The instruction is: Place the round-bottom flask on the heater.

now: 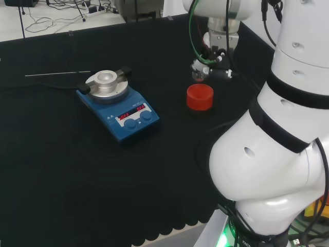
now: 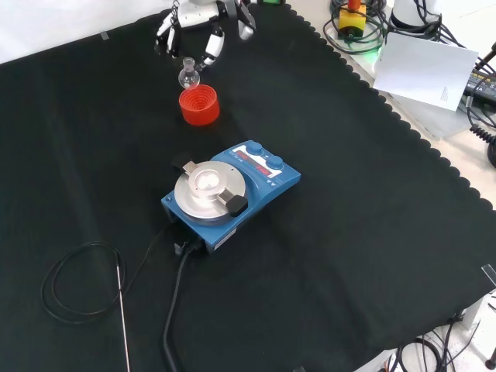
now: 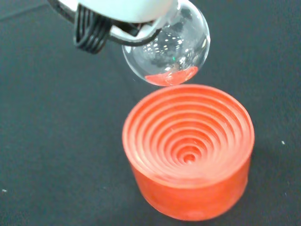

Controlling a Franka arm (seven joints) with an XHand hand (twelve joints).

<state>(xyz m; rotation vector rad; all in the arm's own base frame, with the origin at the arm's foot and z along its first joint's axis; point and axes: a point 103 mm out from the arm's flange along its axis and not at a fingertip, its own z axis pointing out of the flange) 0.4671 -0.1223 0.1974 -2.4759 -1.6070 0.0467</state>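
Mostly bare black cloth (image 2: 364,232) w/ scalloped edge; cables (image 1: 56,15) beyond.

Open black cloth lies between the red ribbed stand (image 2: 198,105) and the heater (image 2: 230,194) in the front view. A thin rod (image 2: 122,314) and a looped cable (image 2: 77,280) lie in front of the heater, close together.

Red stand (image 2: 198,105) with ribbed concentric rings; clear flask (image 3: 165,52); blue heater (image 2: 231,194) with a silver plate; black surface (image 2: 349,232).

flask neck (image 3: 141,28) hidden behind blurred hand (image 3: 122,9), fingers' grip unclear, arm links cut off
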